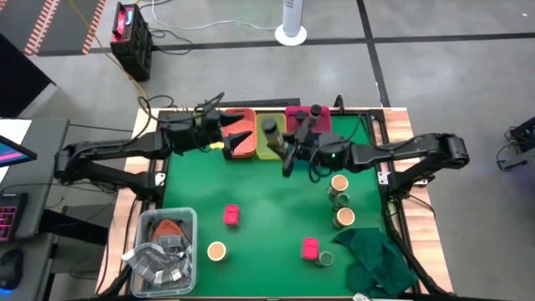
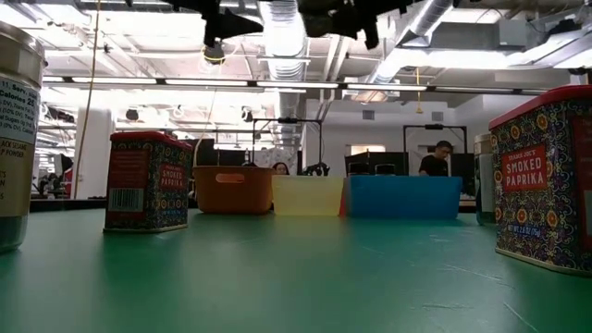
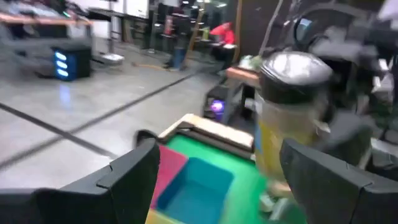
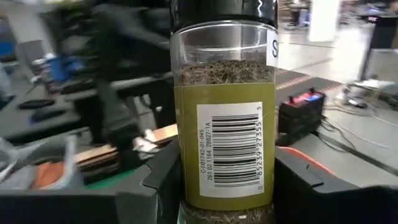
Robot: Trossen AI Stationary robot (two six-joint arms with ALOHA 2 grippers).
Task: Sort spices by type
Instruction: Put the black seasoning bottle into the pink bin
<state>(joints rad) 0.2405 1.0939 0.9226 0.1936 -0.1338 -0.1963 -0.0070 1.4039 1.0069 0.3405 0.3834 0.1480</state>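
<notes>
The right gripper point(image 4: 227, 180) grasps a clear spice jar point(image 4: 225, 118): seen from its wrist, the jar stands upright between the two dark jaws, its yellow-green label with a barcode facing the camera, dried green herbs showing behind the glass above the label, and a dark cap at the top. From above, this gripper point(image 1: 292, 150) is at the far side of the green surface point(image 1: 267, 213), beside the yellow-green bin point(image 1: 269, 149) and near the pink bin point(image 1: 305, 117). The left gripper point(image 1: 219, 125) is over the orange bin point(image 1: 242, 138) with its jaws spread apart and nothing between them; its wrist camera shows the held jar point(image 3: 292, 118) beyond them, apart from both, to the right of a blue bin point(image 3: 196, 186). On the surface lie two pink paprika tins point(image 1: 231, 216) point(image 1: 310, 247), a tan-topped jar point(image 1: 216, 251), two more tan-topped jars point(image 1: 338, 186) point(image 1: 344, 219) near the right arm, a green-capped jar point(image 1: 325, 259) just beside the second tin, and a dark green cloth point(image 1: 372, 259) at the near right corner. A clear tub point(image 1: 163, 247) sits at the near left.
</notes>
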